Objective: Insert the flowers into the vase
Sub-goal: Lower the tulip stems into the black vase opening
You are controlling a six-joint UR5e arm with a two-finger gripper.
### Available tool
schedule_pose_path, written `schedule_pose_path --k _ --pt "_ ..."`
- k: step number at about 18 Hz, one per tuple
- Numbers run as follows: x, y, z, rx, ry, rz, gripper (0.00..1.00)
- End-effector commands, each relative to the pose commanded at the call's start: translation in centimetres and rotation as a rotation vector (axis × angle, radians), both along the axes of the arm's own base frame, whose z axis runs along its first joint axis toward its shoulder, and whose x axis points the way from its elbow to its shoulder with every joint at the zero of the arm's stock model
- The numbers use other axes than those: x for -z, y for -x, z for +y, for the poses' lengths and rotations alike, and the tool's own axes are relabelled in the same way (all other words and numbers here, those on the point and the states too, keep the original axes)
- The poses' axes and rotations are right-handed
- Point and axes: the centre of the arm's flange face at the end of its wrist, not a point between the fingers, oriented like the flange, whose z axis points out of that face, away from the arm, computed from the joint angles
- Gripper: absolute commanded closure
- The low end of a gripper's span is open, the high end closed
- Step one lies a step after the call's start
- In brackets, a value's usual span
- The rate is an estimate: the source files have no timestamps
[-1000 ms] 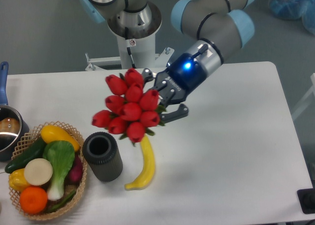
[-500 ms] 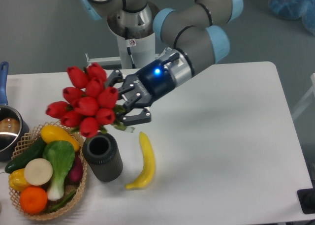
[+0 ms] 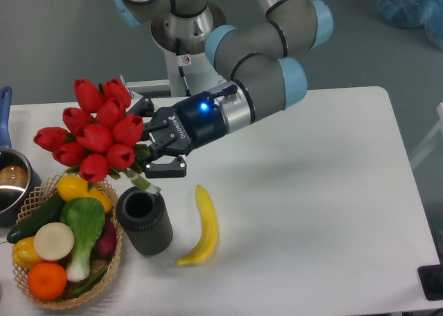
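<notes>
The flowers, a tight bunch of red tulips with green stems, hang in the air at the left of the table, heads pointing left. My gripper is shut on their stems, just right of the blooms. The stem ends poke down and right, a little above the vase. The vase, a short dark ribbed cylinder with an open round mouth, stands upright on the table below the bunch and slightly to its right. The blooms overhang the basket more than the vase.
A wicker basket of vegetables and fruit sits left of the vase, touching it. A yellow banana lies just right of the vase. A metal pot with a blue handle is at the left edge. The robot base stands behind.
My gripper has carried the flowers leftward across the table, from above the banana to above the vase and basket. The bunch has also tilted, with the stems now pointing down toward the vase.
</notes>
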Motion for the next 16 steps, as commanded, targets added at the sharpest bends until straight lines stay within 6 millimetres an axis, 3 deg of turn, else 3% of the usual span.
schedule_pose_path --k 3,13,16 --pt "0.0 0.1 -0.2 0.012 -0.081 -0.051 0.62" --pt "3.0 -0.5 -1.1 -0.009 -0.091 -0.06 0.62" --pt "3.0 -0.1 -1.3 -0.017 -0.096 -0.056 0.62"
